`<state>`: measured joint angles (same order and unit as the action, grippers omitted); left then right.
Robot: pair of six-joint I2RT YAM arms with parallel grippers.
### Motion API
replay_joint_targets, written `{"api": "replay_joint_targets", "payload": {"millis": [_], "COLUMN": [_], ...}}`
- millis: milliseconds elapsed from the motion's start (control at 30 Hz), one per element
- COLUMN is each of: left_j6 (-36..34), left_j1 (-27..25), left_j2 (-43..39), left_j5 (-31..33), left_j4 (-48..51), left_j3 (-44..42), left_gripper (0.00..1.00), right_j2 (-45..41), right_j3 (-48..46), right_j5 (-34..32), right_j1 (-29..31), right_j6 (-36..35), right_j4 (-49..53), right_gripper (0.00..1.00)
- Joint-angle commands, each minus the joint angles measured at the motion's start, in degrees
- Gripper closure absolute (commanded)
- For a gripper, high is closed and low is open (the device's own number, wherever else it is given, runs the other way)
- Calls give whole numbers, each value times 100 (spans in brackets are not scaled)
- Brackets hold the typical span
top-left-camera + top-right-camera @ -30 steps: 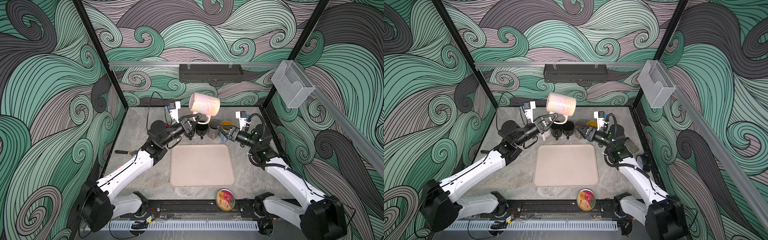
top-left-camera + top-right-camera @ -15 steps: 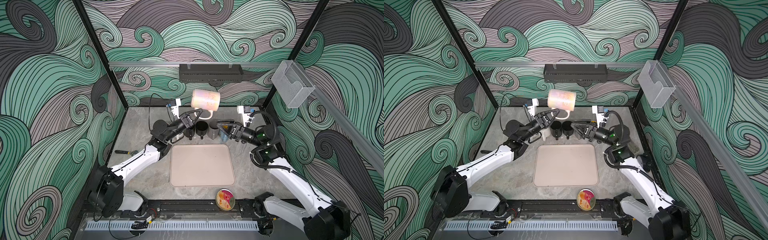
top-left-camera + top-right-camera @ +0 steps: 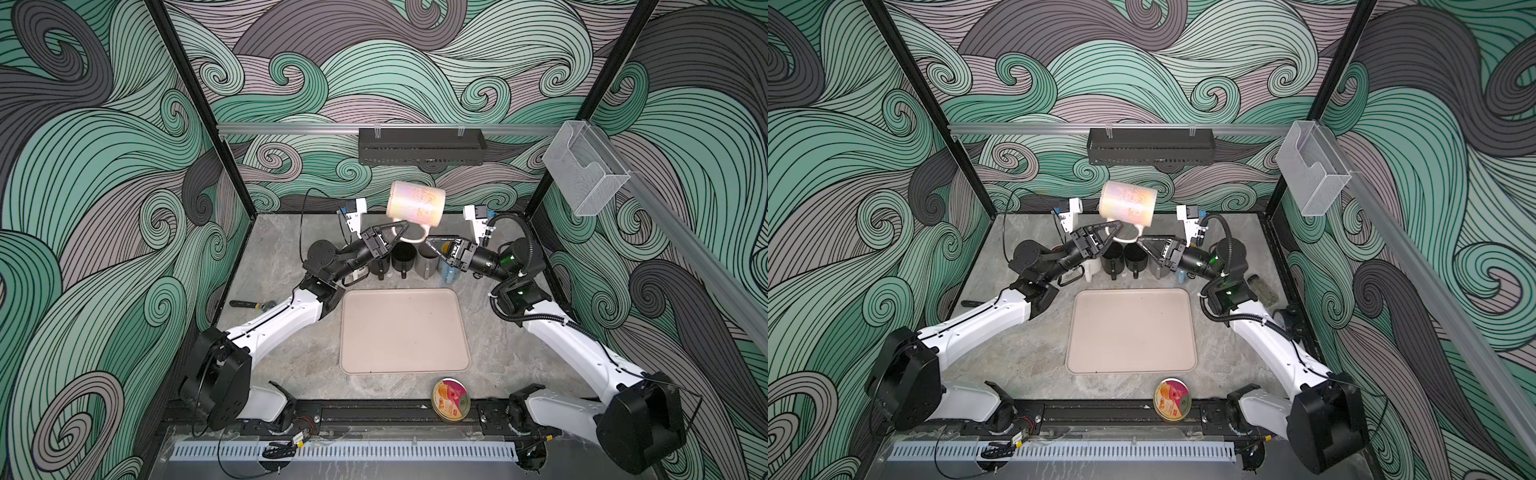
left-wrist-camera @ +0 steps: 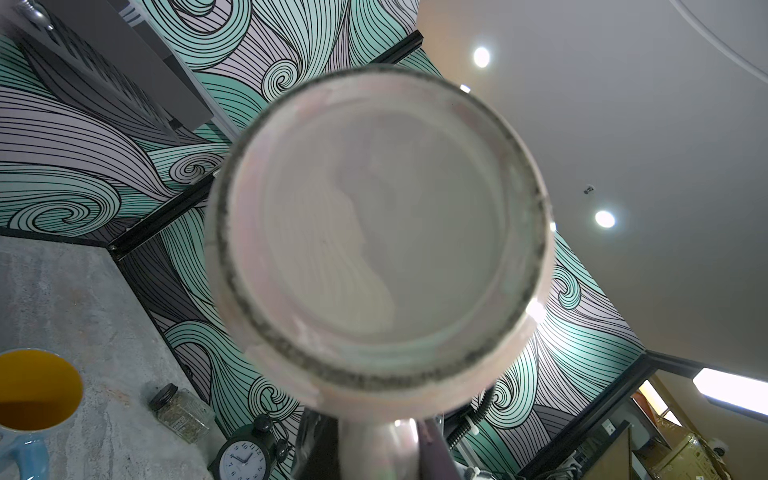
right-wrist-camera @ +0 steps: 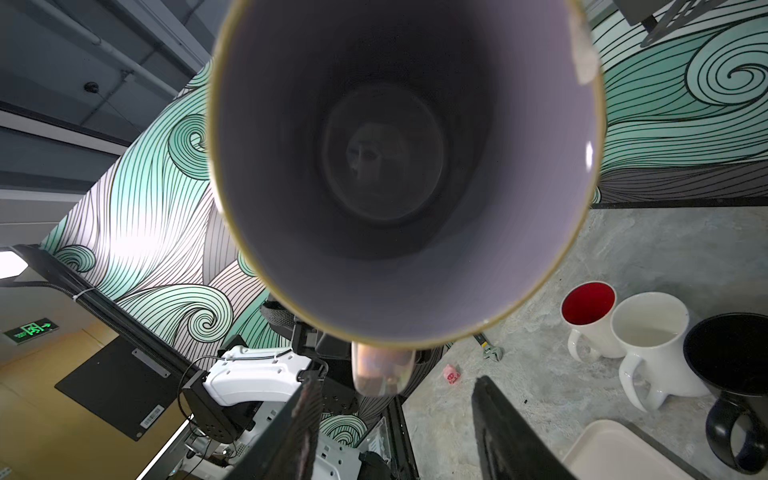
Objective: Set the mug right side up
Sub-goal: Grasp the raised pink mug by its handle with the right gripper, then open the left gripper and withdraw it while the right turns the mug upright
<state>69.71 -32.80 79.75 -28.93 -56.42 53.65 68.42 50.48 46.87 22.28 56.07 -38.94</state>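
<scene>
A pale iridescent mug (image 3: 415, 203) (image 3: 1128, 201) hangs on its side in the air above the row of cups at the back. My left gripper (image 3: 404, 227) (image 3: 1116, 225) is shut on its handle (image 4: 380, 449), which points downward. The mug's base (image 4: 380, 232) faces the left wrist camera and its dark inside (image 5: 399, 166) faces the right wrist camera. My right gripper (image 3: 430, 241) (image 3: 1142, 242) (image 5: 395, 399) stands open just right of the handle (image 5: 380, 372), with its jaws apart and touching nothing.
Under the mug stand two black mugs (image 3: 403, 257) and a grey cup (image 3: 426, 266); white mugs (image 5: 648, 332) stand further left. A beige tray (image 3: 403, 332) lies mid-table, with a round tin (image 3: 451, 399) in front. A wrench (image 3: 249, 304) lies left and a jar (image 3: 1262, 289) right.
The left arm has turned the mug slightly. The right gripper has moved left and up, close to the handle.
</scene>
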Motion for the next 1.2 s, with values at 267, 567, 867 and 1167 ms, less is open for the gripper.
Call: {"api": "replay_joint_targets", "payload": {"millis": [267,567,867,1167], "left_j6": [85,39,-71,-465], "left_j1": [-154,-350,-456,-469], "left_j2": [33,103,37,-163], "left_j5": [-122,-156,-209,-125], "left_j4": [-1213,-1267,-1168,-413], "left_j3": [141,115,41,-15], "left_gripper": [100,100,100,99], "right_j2": [468,547,584,570], "right_j3": [532,636,693,736], "right_j5": [-142,-560,-797,-843], "right_j1": [143,194,188,189], "right_j6": [816,967,1085,1022], "right_j4": [-1056,-1181,-1334,-1243], "right_gripper": [47,55,80,100]}}
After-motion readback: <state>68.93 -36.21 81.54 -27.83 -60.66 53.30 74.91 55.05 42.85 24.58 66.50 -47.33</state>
